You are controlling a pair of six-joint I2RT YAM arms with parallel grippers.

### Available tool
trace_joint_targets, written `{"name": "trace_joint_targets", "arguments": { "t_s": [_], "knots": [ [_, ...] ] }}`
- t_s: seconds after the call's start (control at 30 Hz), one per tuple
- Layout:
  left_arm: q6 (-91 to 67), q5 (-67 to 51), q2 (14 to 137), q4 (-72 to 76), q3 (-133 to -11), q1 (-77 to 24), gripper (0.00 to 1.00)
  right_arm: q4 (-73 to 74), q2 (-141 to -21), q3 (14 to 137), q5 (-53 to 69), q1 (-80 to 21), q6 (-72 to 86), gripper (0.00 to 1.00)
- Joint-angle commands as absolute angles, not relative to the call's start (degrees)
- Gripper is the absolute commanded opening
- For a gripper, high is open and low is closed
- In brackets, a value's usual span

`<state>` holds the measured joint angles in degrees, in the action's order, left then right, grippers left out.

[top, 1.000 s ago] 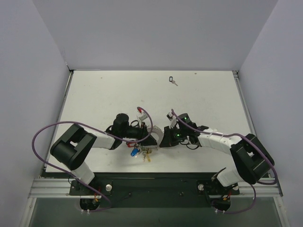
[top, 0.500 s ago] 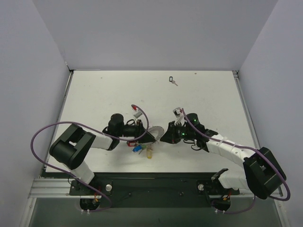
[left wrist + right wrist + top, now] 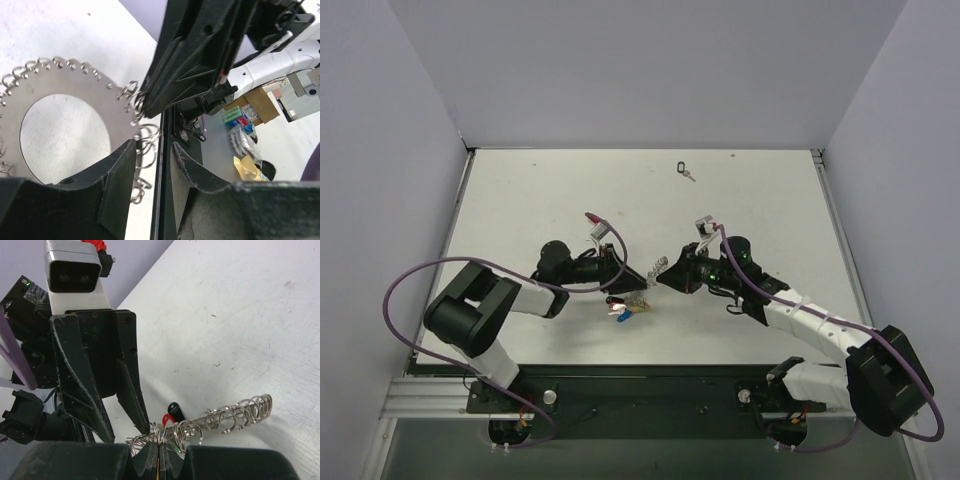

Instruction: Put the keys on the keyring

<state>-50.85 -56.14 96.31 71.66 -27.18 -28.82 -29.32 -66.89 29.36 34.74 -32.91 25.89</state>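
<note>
The keyring (image 3: 654, 270), a flat silvery ring rimmed with small wire loops, is held above the table between both grippers. In the left wrist view it (image 3: 65, 100) shows face-on. My left gripper (image 3: 636, 280) has its fingers (image 3: 120, 185) a narrow gap apart, with rim loops between them. My right gripper (image 3: 666, 276) is shut on a rim loop (image 3: 159, 432); a yellow sliver shows between its pads. Red, blue and other keys (image 3: 625, 311) hang below the ring. A red head (image 3: 169, 419) and a black head (image 3: 173, 409) show behind it. One black-headed key (image 3: 685, 171) lies far back on the table.
The white table (image 3: 520, 200) has grey walls on three sides. A black rail (image 3: 640, 372) runs along the near edge by the arm bases. Purple cables (image 3: 420, 280) loop off both arms.
Both grippers have moved a little away from the near edge with the ring between them. The right arm has stretched out to the right. The hanging keys moved with the ring.
</note>
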Motion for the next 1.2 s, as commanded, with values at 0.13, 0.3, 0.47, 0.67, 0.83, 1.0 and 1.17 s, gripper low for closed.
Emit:
{"name": "trace_joint_targets", "arguments": {
  "t_s": [0.13,0.3,0.47,0.67,0.83,1.0,1.17],
  "knots": [
    [-43.34,-51.95,86.40,62.33,-31.64,-28.65,0.43,-39.81,-64.16,31.90,38.49,-31.99,27.24,0.00],
    [-43.33,-51.86,86.66,61.96,-33.22,-28.48,0.42,-41.57,-62.76,31.73,39.99,-31.90,27.86,0.00],
    [-43.94,-52.91,87.89,62.93,-34.71,-28.39,0.39,-41.84,-61.35,31.73,40.69,-31.82,28.04,0.00],
    [-45.70,-55.28,89.30,65.12,-36.38,-28.48,0.37,-41.92,-60.56,31.55,40.87,-31.64,28.21,0.00],
    [-48.86,-57.39,90.79,69.86,-36.39,-28.83,0.35,-42.10,-60.38,31.46,40.61,-31.55,28.39,0.00],
    [-49.57,-57.92,91.67,71.02,-36.74,-29.88,0.33,-42.28,-60.99,31.64,40.60,-31.46,28.48,0.00],
    [-48.78,-57.92,92.02,70.14,-37.26,-30.23,0.17,-42.10,-61.35,31.90,40.78,-31.38,28.65,0.00]
  ]
}}
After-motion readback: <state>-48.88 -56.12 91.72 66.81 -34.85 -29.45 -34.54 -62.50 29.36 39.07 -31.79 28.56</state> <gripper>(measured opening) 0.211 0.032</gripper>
